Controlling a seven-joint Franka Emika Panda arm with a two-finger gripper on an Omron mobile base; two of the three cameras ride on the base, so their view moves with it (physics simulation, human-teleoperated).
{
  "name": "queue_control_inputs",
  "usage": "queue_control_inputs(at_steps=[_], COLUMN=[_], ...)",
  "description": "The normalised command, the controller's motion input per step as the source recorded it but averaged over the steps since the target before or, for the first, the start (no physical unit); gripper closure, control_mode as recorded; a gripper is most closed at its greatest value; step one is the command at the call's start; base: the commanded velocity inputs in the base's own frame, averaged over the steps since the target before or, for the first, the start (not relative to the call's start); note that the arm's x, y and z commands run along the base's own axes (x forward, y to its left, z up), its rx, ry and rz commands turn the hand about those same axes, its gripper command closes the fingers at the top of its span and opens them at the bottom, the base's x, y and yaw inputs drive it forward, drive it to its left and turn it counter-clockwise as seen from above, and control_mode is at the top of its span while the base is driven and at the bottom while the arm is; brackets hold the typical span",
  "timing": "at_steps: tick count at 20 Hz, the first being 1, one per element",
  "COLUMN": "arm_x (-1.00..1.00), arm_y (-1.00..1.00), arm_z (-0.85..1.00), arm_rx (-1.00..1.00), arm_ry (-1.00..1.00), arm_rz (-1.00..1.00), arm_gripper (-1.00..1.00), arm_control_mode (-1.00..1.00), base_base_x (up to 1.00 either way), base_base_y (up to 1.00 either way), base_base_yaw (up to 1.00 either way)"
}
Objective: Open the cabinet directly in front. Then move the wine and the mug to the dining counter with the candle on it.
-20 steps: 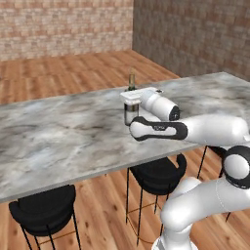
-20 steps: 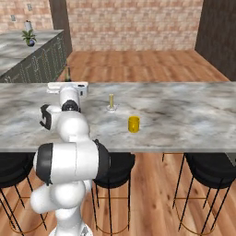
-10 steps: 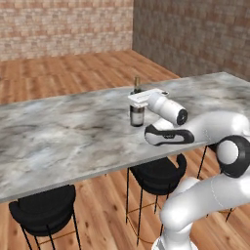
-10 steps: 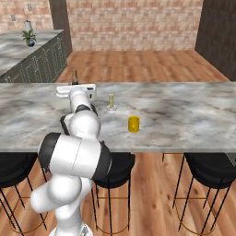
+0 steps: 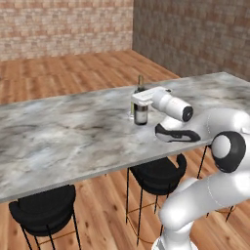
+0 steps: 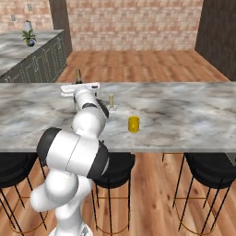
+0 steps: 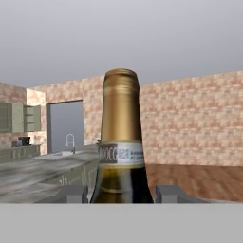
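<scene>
Left base view: dining counter (image 5: 73,136) spans frame left to right, black stools (image 5: 46,212) under near edge. Wine (image 5: 140,108) stands upright at centre, gripper (image 5: 140,100) clamped round its body, jaws part-closed on glass.

Right base view: potted plant (image 6: 29,37) upper left on far worktop; bottle upper left of centre behind arm; candle (image 6: 111,102) just right of arm; mug (image 6: 133,124) centre, apart from candle.

Hand view: golden neck centre, fingertips (image 7: 73,193) either side at bottom.
</scene>
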Motion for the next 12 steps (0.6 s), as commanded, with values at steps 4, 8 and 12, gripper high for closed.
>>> queue_control_inputs(at_steps=[4, 8, 12], arm_x=[0.00, 0.00, 0.00], arm_y=[0.00, 0.00, 0.00], arm_z=[-0.04, -0.21, -0.24], arm_rx=[0.02, 0.05, 0.03], arm_ry=[0.00, 0.00, 0.00], arm_rz=[0.00, 0.00, 0.00], arm_gripper=[1.00, 1.00, 1.00], arm_control_mode=[-1.00, -1.00, -1.00], base_base_x=[0.00, 0.00, 0.00], base_base_y=[0.00, 0.00, 0.00], base_base_yaw=[0.00, 0.00, 0.00])
